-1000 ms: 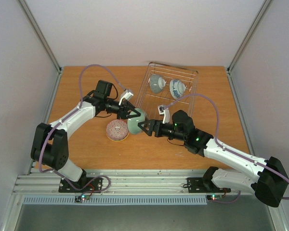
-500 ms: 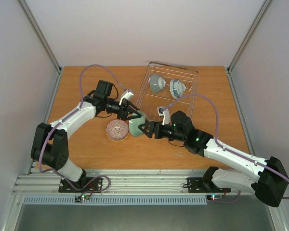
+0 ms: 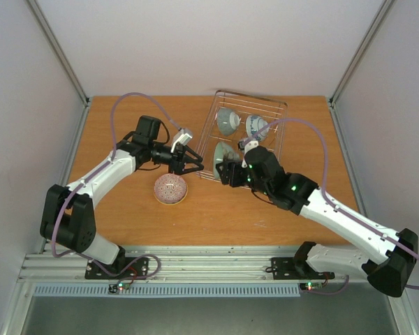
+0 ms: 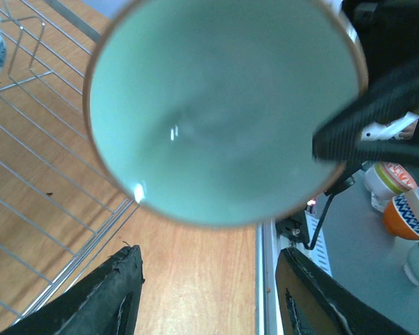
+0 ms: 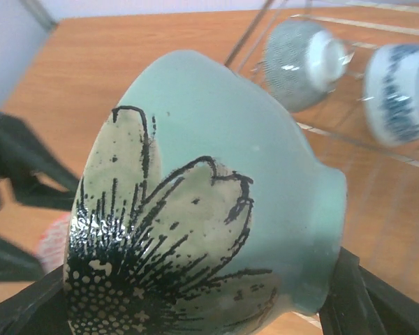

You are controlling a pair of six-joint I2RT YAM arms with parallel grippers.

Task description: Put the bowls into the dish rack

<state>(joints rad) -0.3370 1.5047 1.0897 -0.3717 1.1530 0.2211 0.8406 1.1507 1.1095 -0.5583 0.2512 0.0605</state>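
Observation:
My right gripper [image 3: 227, 169] is shut on a pale green bowl [image 3: 221, 155] with a dark flower drawing [image 5: 195, 209], held on its side over the near left part of the wire dish rack [image 3: 276, 143]. Its opening faces my left gripper [image 3: 190, 160], which is open and empty just left of the rack. In the left wrist view the bowl's green inside [image 4: 223, 105] fills the top, apart from my fingers [image 4: 119, 293]. Two blue-and-white bowls [image 3: 228, 120] [image 3: 257, 127] lie in the rack's far part. A pink-red patterned bowl [image 3: 170, 188] sits on the table.
The wooden table [image 3: 126, 125] is walled on the left, right and back. The rack's wire grid [image 4: 35, 174] lies to the left in the left wrist view. The two racked bowls [image 5: 304, 63] [image 5: 398, 94] show beyond the held bowl in the right wrist view.
Both grippers were on the green bowl over the table. The left gripper has let go and opened; the right gripper has carried the bowl back and right to the rack.

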